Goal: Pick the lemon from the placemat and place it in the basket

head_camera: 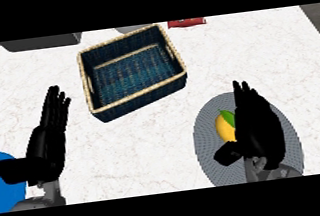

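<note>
Lemon (226, 126) still on the grey placemat (209, 158), not grasped. Right robot hand (259, 125) just beside it, fingers straight, holding nothing. Left robot hand (48, 139) rests open. Basket (143, 98) has no lemon; grasp, carry and placing remain.

No readable text, label, brand, number or sign anywhere; nothing legible on the basket (143, 98); nothing on the placemat (210, 160); red item (186, 22) at the far edge too small to read.

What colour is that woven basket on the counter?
The basket is dark blue with a pale tan rim; the head view shows it best.
</note>
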### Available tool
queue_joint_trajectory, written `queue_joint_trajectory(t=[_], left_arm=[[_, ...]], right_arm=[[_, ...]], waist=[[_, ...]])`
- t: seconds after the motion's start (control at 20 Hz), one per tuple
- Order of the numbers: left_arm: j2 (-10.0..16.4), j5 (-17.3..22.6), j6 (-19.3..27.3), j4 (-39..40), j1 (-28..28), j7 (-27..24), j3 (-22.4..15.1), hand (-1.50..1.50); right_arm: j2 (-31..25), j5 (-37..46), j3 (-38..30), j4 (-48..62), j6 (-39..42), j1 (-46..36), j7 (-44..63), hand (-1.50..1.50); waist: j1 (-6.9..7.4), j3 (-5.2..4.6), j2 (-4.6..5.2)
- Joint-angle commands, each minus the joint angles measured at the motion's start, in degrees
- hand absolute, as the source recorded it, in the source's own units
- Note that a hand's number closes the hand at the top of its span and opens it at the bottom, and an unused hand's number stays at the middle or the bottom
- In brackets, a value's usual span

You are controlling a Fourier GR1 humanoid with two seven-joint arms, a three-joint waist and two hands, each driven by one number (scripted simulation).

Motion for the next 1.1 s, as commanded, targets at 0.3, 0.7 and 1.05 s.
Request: queue_joint_trajectory(t=[0.3,0.7,1.05], left_arm=[[-1.04,-0.64,-2.21,-1.94,1.38,0.27,1.68,0.0],[-4.54,-4.94,-0.84,-3.95,6.52,-2.39,-2.23,0.0],[-3.93,-3.68,-1.94,-4.47,1.15,4.17,1.94,0.0]], right_arm=[[0.34,-0.66,0.64,5.31,-3.74,0.26,3.62,-1.5],[-0.02,-1.42,-4.37,10.14,-5.65,1.93,-2.42,-1.5],[0.35,-1.47,-1.53,9.34,-7.88,5.26,-2.61,-1.5]], waist=[[0.06,0.0,-0.01],[0.13,0.01,-0.03],[-0.07,0.01,-0.04]])
